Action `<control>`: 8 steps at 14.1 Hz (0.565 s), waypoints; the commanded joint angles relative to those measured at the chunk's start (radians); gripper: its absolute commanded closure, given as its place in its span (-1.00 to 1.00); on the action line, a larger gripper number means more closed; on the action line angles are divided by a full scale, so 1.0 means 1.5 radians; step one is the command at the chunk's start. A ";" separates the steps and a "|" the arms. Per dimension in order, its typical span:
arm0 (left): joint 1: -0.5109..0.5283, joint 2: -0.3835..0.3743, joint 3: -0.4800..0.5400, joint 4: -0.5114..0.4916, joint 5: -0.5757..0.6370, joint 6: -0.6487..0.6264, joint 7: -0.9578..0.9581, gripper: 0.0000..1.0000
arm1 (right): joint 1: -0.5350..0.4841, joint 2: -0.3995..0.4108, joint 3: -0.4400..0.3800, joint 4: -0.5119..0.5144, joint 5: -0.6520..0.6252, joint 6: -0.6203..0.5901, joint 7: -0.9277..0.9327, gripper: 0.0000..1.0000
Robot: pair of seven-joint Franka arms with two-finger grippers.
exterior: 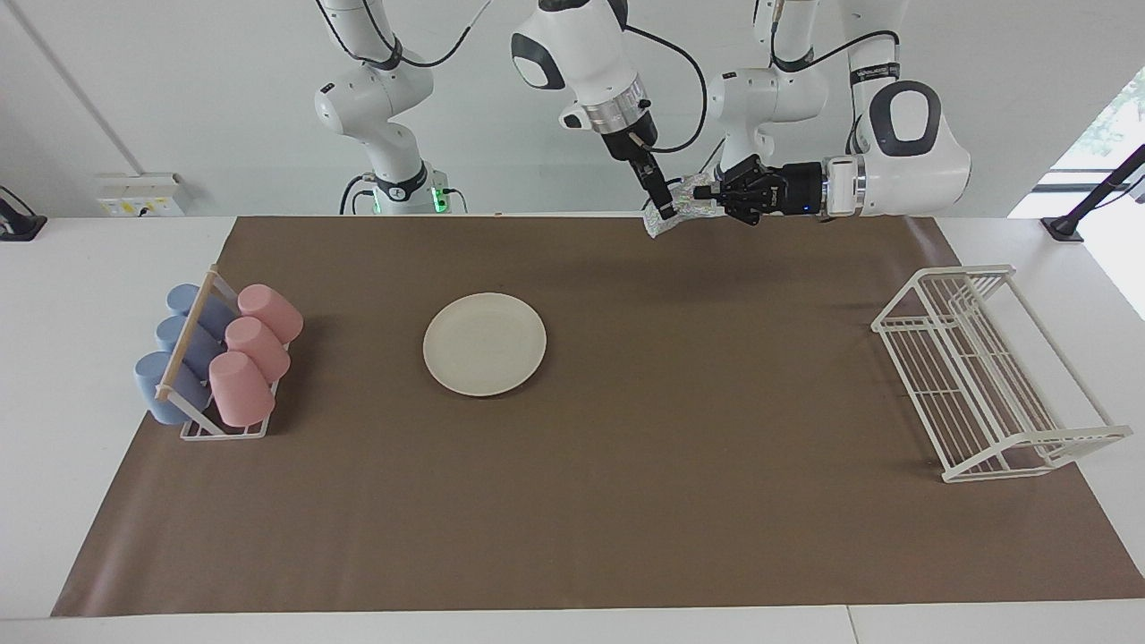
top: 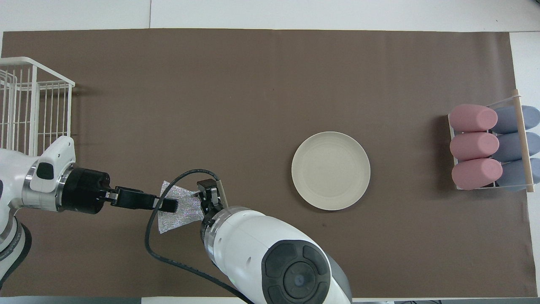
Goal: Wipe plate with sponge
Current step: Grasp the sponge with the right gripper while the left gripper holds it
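From across the counter [exterior: 89,268], both arms meet in the air near the robots' edge of the brown mat [exterior: 626,501]. The left gripper [exterior: 707,192] reaches in level from its own end and the right gripper [exterior: 664,210] comes down at a slant – the sponge [exterior: 682,207], a crumpled silvery pad, hangs between them, clear of the mat. Only the left gripper has hold of it and the right is open beside it, so this looks like a handover in mid-air. The plate [exterior: 484,343] lies bare on the mat, well apart from the sponge and toward the right arm's end. A rack of pink and blue cups [exterior: 219,362] stands at that end; a white wire rack [exterior: 984,376] stands at the left arm's end.

From above, the sponge [top: 179,207] spreads out flatter, with the left gripper [top: 171,205] closed on one edge and the right gripper [top: 204,202] at the edge nearer the plate [top: 330,170]. This view shows how the two grippers sit about the pad; it cannot show height, which only the facing view gives.

Judged from this, wiping has not begun. Next, the right gripper should close on the pad and the left let go – then the right must carry the sponge over the plate and press it down flat
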 commanded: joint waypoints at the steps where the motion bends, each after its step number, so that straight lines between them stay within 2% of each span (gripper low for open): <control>1: -0.011 -0.001 0.009 -0.011 -0.015 -0.005 0.016 1.00 | 0.006 0.002 0.000 -0.006 0.016 0.023 -0.002 -0.84; 3: -0.011 -0.002 0.008 -0.014 -0.014 -0.004 0.016 1.00 | 0.006 0.003 0.001 -0.006 0.015 0.027 -0.011 0.53; 4: -0.011 -0.002 0.008 -0.015 -0.014 -0.004 0.015 1.00 | 0.006 0.003 0.000 -0.006 0.015 0.028 -0.020 0.89; 5: -0.011 -0.002 0.008 -0.015 -0.014 -0.005 0.015 1.00 | 0.004 0.004 0.000 -0.006 0.014 0.027 -0.032 1.00; 8: -0.011 -0.002 0.009 -0.015 -0.014 -0.006 0.015 1.00 | 0.003 0.005 0.000 -0.005 0.009 0.026 -0.035 1.00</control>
